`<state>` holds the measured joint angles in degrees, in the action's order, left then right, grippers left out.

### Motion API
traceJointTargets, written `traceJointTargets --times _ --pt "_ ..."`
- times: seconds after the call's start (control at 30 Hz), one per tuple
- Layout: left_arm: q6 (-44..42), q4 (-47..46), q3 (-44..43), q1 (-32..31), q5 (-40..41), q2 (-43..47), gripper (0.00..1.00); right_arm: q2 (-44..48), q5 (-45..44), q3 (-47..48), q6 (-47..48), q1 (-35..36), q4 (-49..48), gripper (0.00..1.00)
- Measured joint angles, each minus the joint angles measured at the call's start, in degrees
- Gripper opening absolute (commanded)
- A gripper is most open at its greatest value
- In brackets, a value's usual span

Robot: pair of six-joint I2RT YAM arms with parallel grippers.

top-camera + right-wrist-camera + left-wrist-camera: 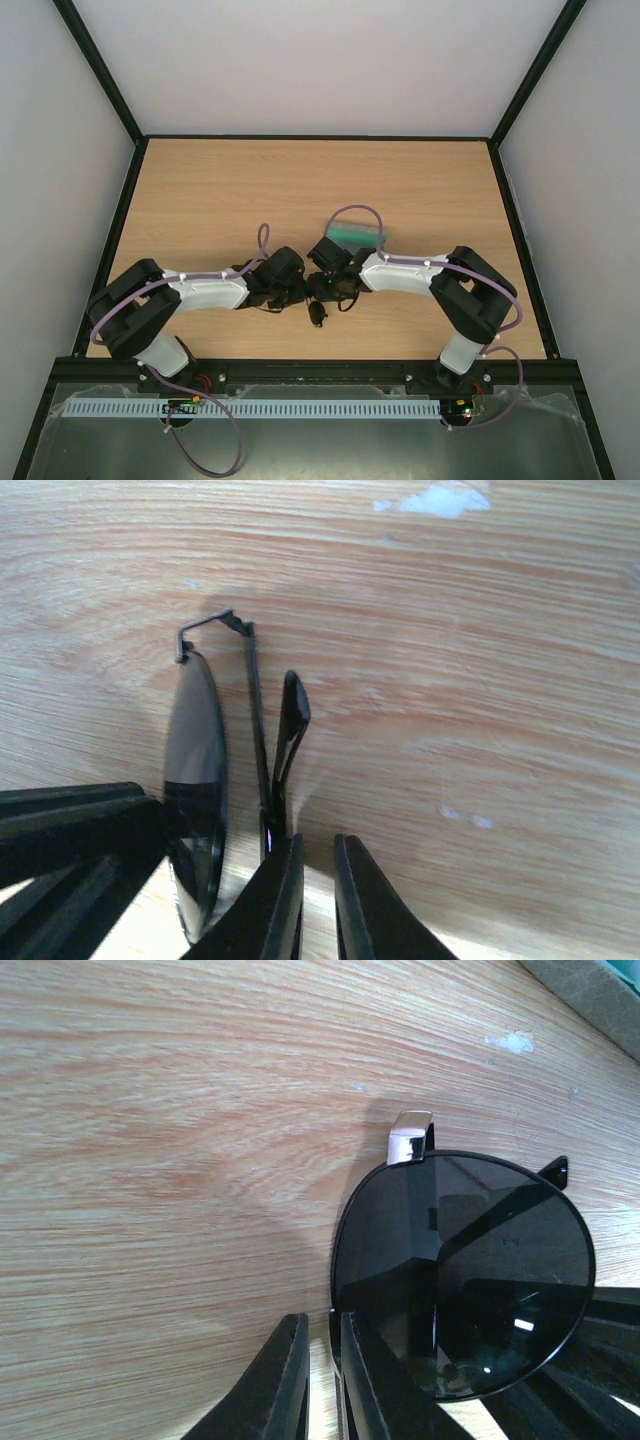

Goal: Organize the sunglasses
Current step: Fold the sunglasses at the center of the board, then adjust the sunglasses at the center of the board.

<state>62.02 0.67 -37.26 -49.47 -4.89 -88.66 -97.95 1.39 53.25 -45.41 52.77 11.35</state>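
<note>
The sunglasses (470, 1270) are at the near middle of the tabletop (220, 200), between both arms. The left pincer (321, 1322) is pinched to a slit on the lens rim. The right pincer (315, 842) is nearly closed beside a folded temple (whether it grips, I cannot tell)

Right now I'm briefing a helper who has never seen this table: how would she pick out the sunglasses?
Look at the wooden table, in its near half, where the left pincer and right pincer meet. The sunglasses are between them: dark rounded lenses in thin black wire, unlike the boxy green-lined case just behind.
</note>
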Motion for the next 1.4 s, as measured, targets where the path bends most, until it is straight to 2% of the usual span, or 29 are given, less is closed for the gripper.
traceJointTargets --times 0.37,0.43,0.5,0.67,0.73,0.9,1.17,1.4 --pt "-0.02 1.97 1.36 0.35 0.61 4.92 0.16 7.98 -2.78 -2.16 -0.90 0.09 5.16 0.18" --pt "-0.02 3.02 1.73 0.44 0.76 6.97 0.25 10.56 -2.99 -2.84 -1.07 0.09 5.62 0.21" --pt "0.00 4.35 1.73 0.44 0.90 8.81 0.38 12.98 -2.91 -3.69 -1.22 0.07 5.88 0.24" --pt "-0.09 7.91 1.64 0.37 0.87 12.28 0.57 20.39 0.15 -8.41 -1.66 0.07 4.92 0.28" --pt "0.61 9.29 1.51 -0.15 0.85 13.66 0.64 23.52 2.01 -10.80 -2.12 0.07 4.33 0.29" --pt "1.95 13.22 -1.77 -3.17 1.42 13.81 0.74 29.22 3.67 -13.90 -3.54 -0.09 3.85 0.29" --pt "5.46 21.07 -16.87 -13.16 6.12 5.25 0.75 36.26 1.66 -16.06 -5.03 -3.23 7.65 0.27" --pt "9.88 26.73 -22.73 -17.84 9.44 -6.71 0.73 42.80 0.33 -16.20 -4.22 -6.36 12.26 0.27"
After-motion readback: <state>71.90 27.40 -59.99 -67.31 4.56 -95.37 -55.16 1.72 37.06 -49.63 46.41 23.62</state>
